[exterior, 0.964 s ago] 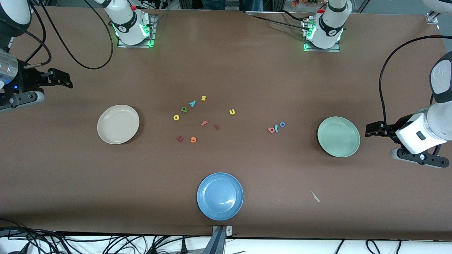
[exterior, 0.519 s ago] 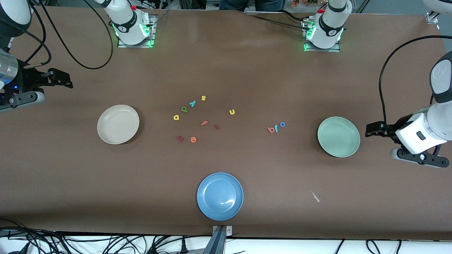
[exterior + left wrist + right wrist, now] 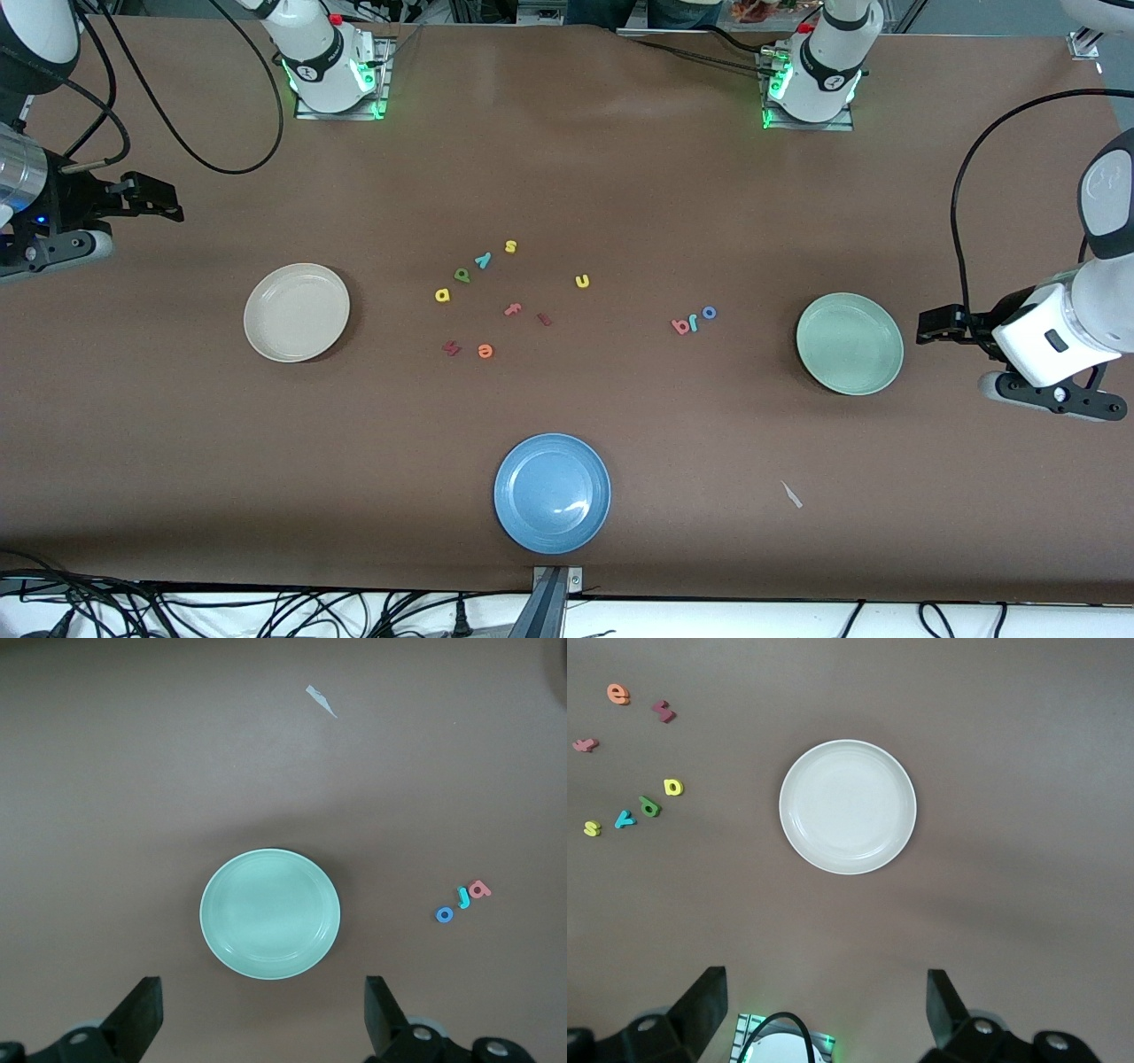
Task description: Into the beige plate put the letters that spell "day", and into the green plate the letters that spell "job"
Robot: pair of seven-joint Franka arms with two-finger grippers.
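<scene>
Front view alone takes in the whole worktop (image 3: 567, 177): blue plate (image 3: 552, 493) nearest the camera, beige plate (image 3: 296, 312) toward the right arm's end, green plate (image 3: 849, 343) toward the left arm's end.

Left wrist view looks straight down on the green plate (image 3: 269, 913), with blue o (image 3: 444, 915), teal j (image 3: 462, 896) and red b (image 3: 479, 889) close together in a short slanted row, plus a pale scrap (image 3: 322, 700).

Right wrist view shows the beige plate (image 3: 848, 806) and, well apart from it, yellow a (image 3: 673, 787), green d (image 3: 649, 806), teal y (image 3: 625, 819) in a slanted line, then yellow s (image 3: 592, 827).

From the front: a (image 3: 442, 295), d (image 3: 462, 275), y (image 3: 483, 260) rising away from the camera; b (image 3: 680, 326), j (image 3: 695, 322), o (image 3: 709, 312) between centre and green plate.

Left tool (image 3: 930, 326) waits beside the green plate, pointing down, wide open, empty. Right tool (image 3: 168, 206) waits near the worktop edge, pointing mostly down, wide open, empty.
</scene>
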